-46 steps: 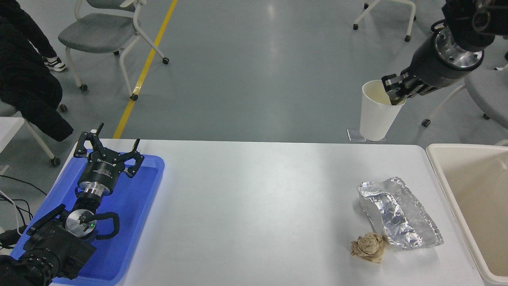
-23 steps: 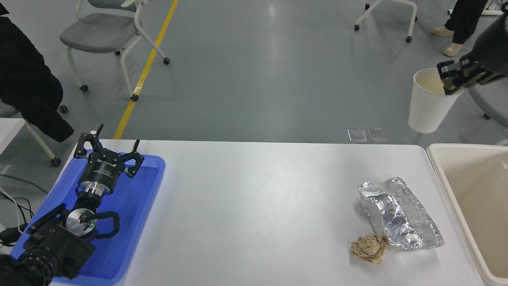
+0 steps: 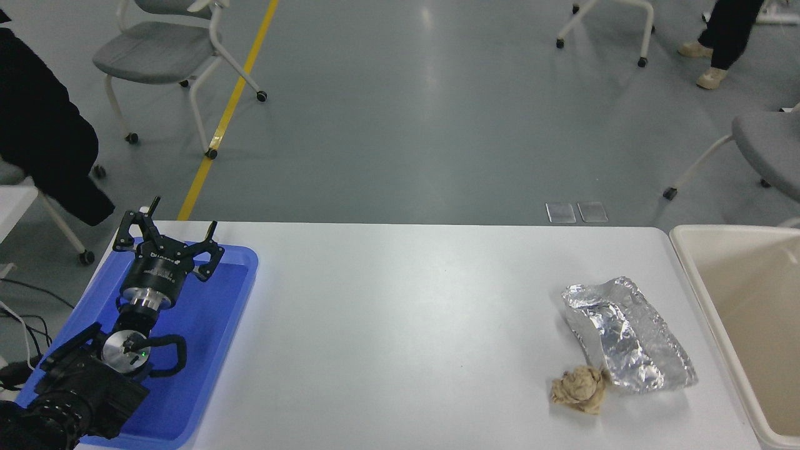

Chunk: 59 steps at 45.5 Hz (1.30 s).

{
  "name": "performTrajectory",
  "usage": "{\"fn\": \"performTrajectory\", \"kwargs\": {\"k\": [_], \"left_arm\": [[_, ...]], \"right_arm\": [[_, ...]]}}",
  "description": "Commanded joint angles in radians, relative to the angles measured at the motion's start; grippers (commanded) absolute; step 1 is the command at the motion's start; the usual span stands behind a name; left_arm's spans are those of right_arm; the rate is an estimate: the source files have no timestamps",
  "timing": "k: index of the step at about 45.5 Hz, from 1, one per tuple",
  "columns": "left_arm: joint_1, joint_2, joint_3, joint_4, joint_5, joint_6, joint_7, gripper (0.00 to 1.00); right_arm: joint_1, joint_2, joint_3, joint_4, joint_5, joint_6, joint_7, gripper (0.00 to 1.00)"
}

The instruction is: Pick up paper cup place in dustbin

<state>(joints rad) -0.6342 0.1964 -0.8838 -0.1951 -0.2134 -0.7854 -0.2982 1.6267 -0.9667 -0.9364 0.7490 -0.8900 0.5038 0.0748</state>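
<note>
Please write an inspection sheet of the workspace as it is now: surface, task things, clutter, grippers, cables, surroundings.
Surface: white table, bare in the middle.
Job's things: dustbin at the table's right end; what shows of its inside is empty; paper cup not seen.
Clutter: silver foil bag touching brown paper ball; blue tray at left.
Grippers: left gripper open above the tray; right one not in view.
Cables: black cables at left edge.
Surroundings: grey chairs, yellow floor line, a person's legs.

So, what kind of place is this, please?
Probably an indoor lab or workshop for robot tests, not a home. A white table stands on a smooth grey floor with a yellow line painted on it, and grey wheeled chairs stand around.
</note>
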Motion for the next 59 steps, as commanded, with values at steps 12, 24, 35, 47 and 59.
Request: {"fn": "performTrajectory", "kwargs": {"k": [12,24,35,47,59], "left_arm": [[-0.001,0.0,0.0,0.0,0.0,0.0,0.001,1.0],[-0.001,0.0,0.0,-0.003,0.0,0.0,-0.001,1.0],[-0.001,0.002,0.0,0.0,0.0,0.0,-0.001,1.0],[-0.001,0.0,0.0,0.0,0.0,0.0,-0.001,1.0],[-0.002,0.0,0.0,0.0,0.002,0.0,0.001,1.0]], "right_arm": [[-0.806,0.235,0.548,-0.43,0.152,-0.324,-0.001,0.0],[-0.904,0.355,0.554,-0.54,0.322,-0.357,0.0,0.0],[-0.92,0.402,0.564,-0.572,0.355,-0.358,0.0,0.05],[-0.92,0.422,0.564,-0.599,0.381,-0.355,0.003,1.0],[-0.791,0.408,0.532,-0.559,0.361,-0.329,0.002,1.0]]}}
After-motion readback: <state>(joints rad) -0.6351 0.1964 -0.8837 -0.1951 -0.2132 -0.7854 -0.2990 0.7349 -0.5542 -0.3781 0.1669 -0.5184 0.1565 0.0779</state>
